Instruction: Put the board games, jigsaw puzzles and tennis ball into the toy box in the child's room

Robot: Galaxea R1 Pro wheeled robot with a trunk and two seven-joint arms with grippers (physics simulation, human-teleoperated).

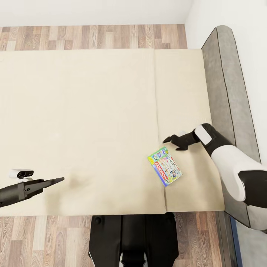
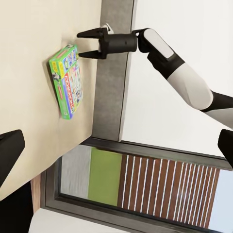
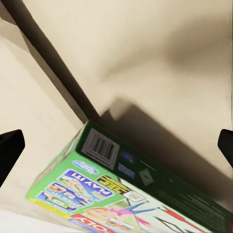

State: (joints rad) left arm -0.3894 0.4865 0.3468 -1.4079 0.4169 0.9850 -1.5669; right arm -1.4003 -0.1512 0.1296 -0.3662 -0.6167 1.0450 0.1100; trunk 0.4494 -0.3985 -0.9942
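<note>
One of the board games (image 1: 164, 165), white with a colourful border and green sides, lies flat on the beige bed (image 1: 92, 111) near the head end. My right gripper (image 1: 172, 144) hangs open just beyond the box, fingers spread, holding nothing. The right wrist view looks down on the box (image 3: 111, 194), with its barcode edge between the two fingertips (image 3: 9, 148). My left gripper (image 1: 59, 180) hovers over the near left part of the mattress, open and empty. The left wrist view takes in the game (image 2: 67, 80) and the right gripper (image 2: 80, 44) above it.
The grey headboard (image 1: 226, 92) runs along the bed's right side, against a white wall. Wood-plank floor (image 1: 92, 37) lies beyond the far edge and in front by my base (image 1: 133, 237). A dark-framed window (image 2: 136, 184) stands past the headboard.
</note>
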